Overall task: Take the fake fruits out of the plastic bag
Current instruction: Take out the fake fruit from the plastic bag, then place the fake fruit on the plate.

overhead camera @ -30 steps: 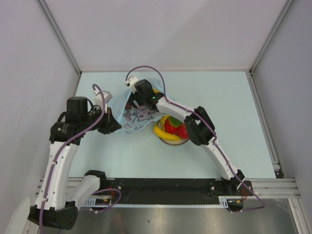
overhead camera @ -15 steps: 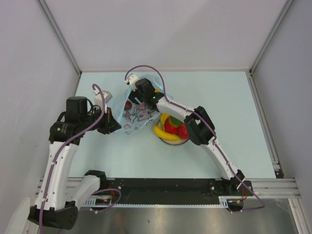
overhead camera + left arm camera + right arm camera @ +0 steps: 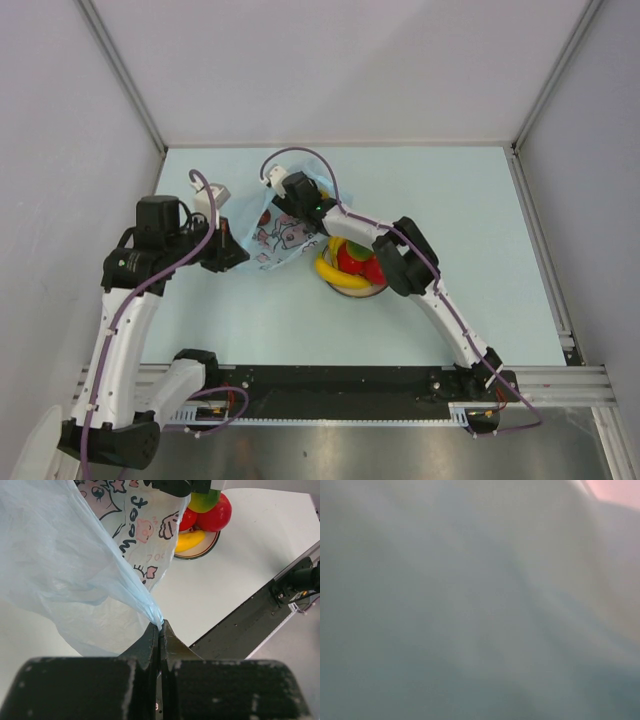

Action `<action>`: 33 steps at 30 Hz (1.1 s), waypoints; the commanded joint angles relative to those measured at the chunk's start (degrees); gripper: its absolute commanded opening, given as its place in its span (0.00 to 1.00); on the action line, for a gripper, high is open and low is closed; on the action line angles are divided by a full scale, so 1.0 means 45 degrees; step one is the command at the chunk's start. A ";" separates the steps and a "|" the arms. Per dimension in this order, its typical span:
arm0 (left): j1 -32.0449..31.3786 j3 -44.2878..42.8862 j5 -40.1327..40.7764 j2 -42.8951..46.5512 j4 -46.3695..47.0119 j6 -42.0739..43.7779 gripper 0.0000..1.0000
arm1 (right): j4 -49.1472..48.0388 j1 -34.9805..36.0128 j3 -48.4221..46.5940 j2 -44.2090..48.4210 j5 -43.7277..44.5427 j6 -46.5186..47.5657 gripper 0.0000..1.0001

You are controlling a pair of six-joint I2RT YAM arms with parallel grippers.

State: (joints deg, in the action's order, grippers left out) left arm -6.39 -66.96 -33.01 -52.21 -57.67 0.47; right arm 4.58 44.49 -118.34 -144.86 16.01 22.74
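Left gripper point(image 3: 159, 628): the jaws are pressed together, with a corner of the plastic bag point(image 3: 75, 565) pinched between them. The film is held up off the bench point(image 3: 460, 210).
Right gripper point(image 3: 283, 203): it is pushed into the bag's mouth from the right. The jaws are hidden by the film in the top view, so whether they are spread or closed on anything cannot be told.
Right wrist view: it is filled by blurred pale-blue film. A pink patch is seen at the upper right corner, and it cannot be determined whether it is fruit or print.
Change over the last second: the right wrist has been re-posed slightly inside the mouth. The red fruit seen there half a second ago is still made out from above.
Meaning for the task: a grasp on that fruit is judged to be under way, but it is not confirmed.
Fake fruits point(image 3: 217, 515) already out: two bananas point(image 3: 190, 540), two red balls and a green-red one are piled on the plate point(image 3: 202, 554), just beside the bag.
Remaining: at least one fruit is judged to be left inside.
Writing: dark letters and pink pig prints are carried on the bag. The letters appear inverted and cannot be read reliably. No brand is seen.
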 commanded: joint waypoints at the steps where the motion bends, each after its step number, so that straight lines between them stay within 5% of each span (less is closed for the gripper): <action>1: 0.0073 -0.0003 -0.0319 0.0019 0.0744 -0.0397 0.00 | -0.0881 -0.0199 0.0263 0.0217 0.0407 0.0414 0.44; 3: 0.0073 0.0133 -0.0358 0.0019 0.1075 -0.0514 0.00 | -0.0900 -0.0218 0.0322 0.0412 0.0485 0.0454 0.34; 6: 0.0073 0.0387 -0.0359 0.0097 0.1640 -0.0592 0.00 | -0.0590 -0.0258 0.0826 0.1306 0.0076 0.0280 0.02; 7: 0.0054 0.0484 -0.0320 0.0136 0.1837 -0.0631 0.00 | -0.0433 -0.0200 0.1023 0.1601 -0.0118 0.0182 0.00; 19: 0.0054 0.2163 -0.0125 0.0371 0.5352 -0.1686 0.00 | 0.2379 0.0288 0.4831 0.7458 -0.5761 -0.1539 0.00; 28: 0.0073 0.2242 0.0344 0.0351 0.6838 -0.1862 0.00 | 0.6926 0.0601 0.7390 1.1601 -0.7697 0.1659 0.00; 33: 0.0054 0.2535 0.0501 0.0741 0.7346 -0.2213 0.00 | 0.8669 0.0427 0.9888 1.3495 -0.6683 0.2817 0.00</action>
State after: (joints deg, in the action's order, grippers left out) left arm -6.39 -56.55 -31.53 -51.00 -28.73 -7.75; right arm 32.91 47.44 -80.14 -88.42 -15.27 29.28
